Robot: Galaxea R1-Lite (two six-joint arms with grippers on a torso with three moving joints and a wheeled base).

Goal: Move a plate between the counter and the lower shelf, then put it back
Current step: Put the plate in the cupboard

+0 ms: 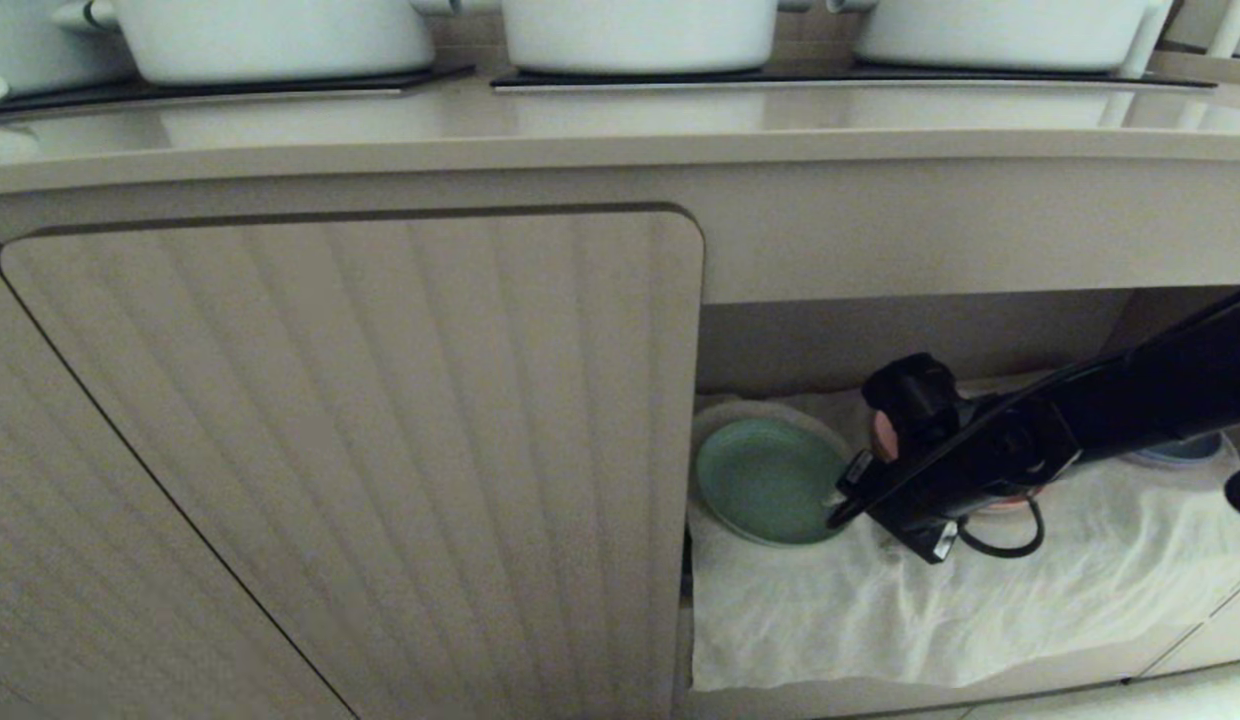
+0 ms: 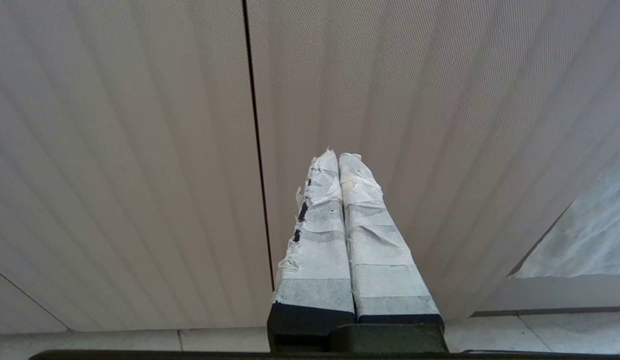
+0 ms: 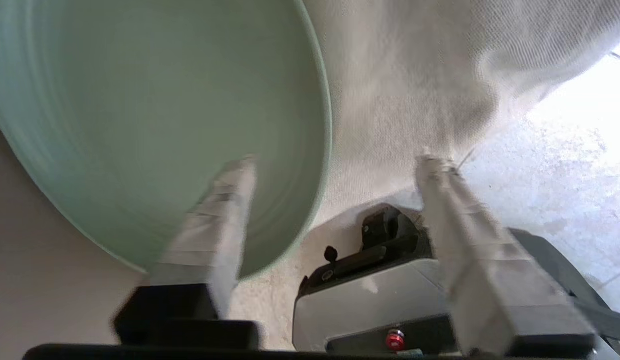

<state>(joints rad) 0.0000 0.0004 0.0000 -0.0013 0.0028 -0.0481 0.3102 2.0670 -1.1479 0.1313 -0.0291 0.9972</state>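
Observation:
The mint-green plate (image 1: 765, 480) lies on the white cloth at the left end of the lower shelf (image 1: 930, 610), close to the cabinet door's edge. My right gripper (image 1: 842, 505) reaches into the shelf at the plate's right rim. In the right wrist view the plate (image 3: 155, 115) is large. The right gripper (image 3: 338, 162) is open, with one taped finger (image 3: 215, 220) over the plate's inside and the other finger out over the cloth, gripping nothing. The counter (image 1: 620, 125) runs along the top. My left gripper (image 2: 338, 157) is shut and empty, parked before the fluted door.
White pots (image 1: 640, 30) stand on black panels on the counter. A fluted cabinet door (image 1: 360, 450) closes off the space left of the shelf. A pink plate (image 1: 885, 432) shows behind my right arm and a blue plate (image 1: 1185, 450) lies at the shelf's right.

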